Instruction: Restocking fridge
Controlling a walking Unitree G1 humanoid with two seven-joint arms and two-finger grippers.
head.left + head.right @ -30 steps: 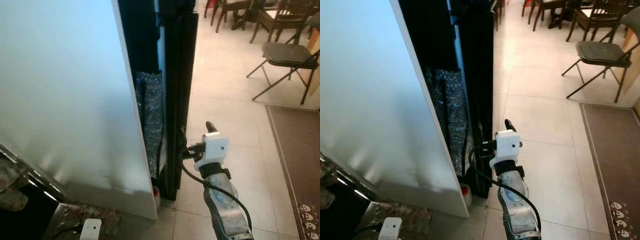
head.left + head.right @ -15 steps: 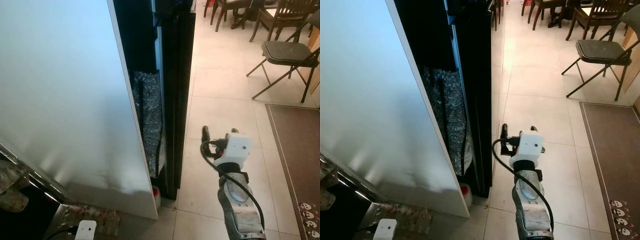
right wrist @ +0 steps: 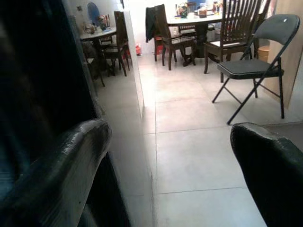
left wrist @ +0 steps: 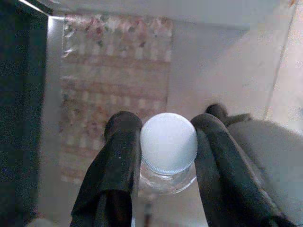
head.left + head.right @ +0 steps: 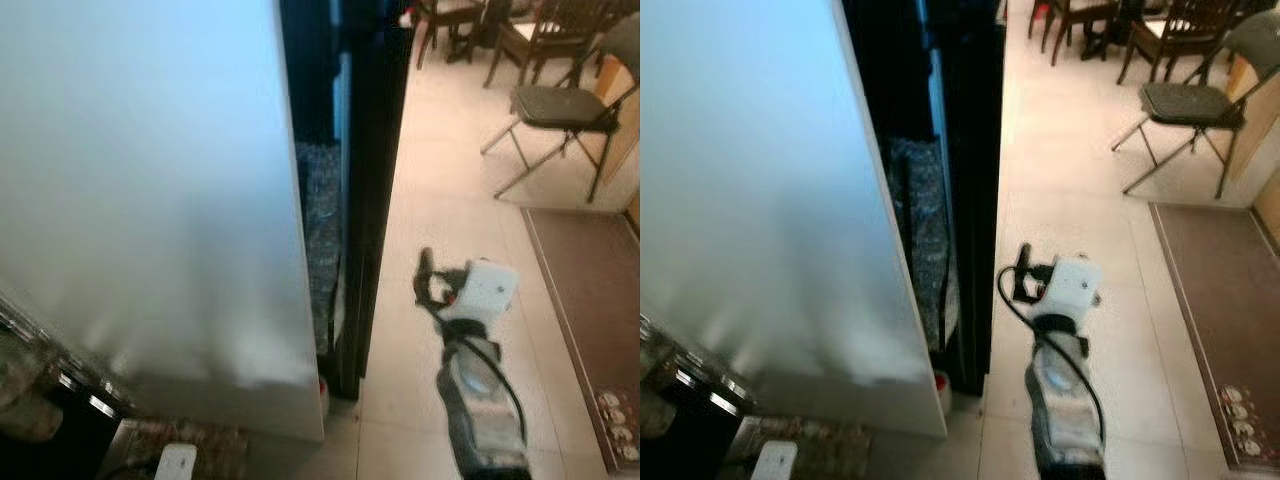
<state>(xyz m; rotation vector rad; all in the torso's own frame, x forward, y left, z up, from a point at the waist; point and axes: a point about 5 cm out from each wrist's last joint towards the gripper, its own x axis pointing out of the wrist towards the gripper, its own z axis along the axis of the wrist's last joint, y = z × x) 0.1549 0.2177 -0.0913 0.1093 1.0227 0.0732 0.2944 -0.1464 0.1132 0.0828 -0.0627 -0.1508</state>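
My left gripper [image 4: 166,126] is shut on a clear bottle [image 4: 169,144] with a white cap, one black finger on each side of its neck. A tall white fridge panel [image 5: 150,180] stands to my left. A black upright door edge [image 5: 375,150] runs beside it, with a narrow dark gap between them. My right gripper [image 5: 432,282] is held out low over the tiled floor, just right of that black edge and apart from it. In the right wrist view its fingers [image 3: 57,165] stand wide apart around nothing, and the gripper [image 3: 170,146] is open.
A speckled grey surface [image 5: 322,220] shows inside the gap. A black folding chair [image 5: 555,105] and a dining set [image 3: 199,23] stand at the far right. A brown rug [image 5: 590,290] lies along the right. A patterned mat [image 4: 113,71] lies below my left gripper.
My right gripper has drawn back to the right, off the black door edge it was against a second ago. The head view has shifted and blurred slightly.
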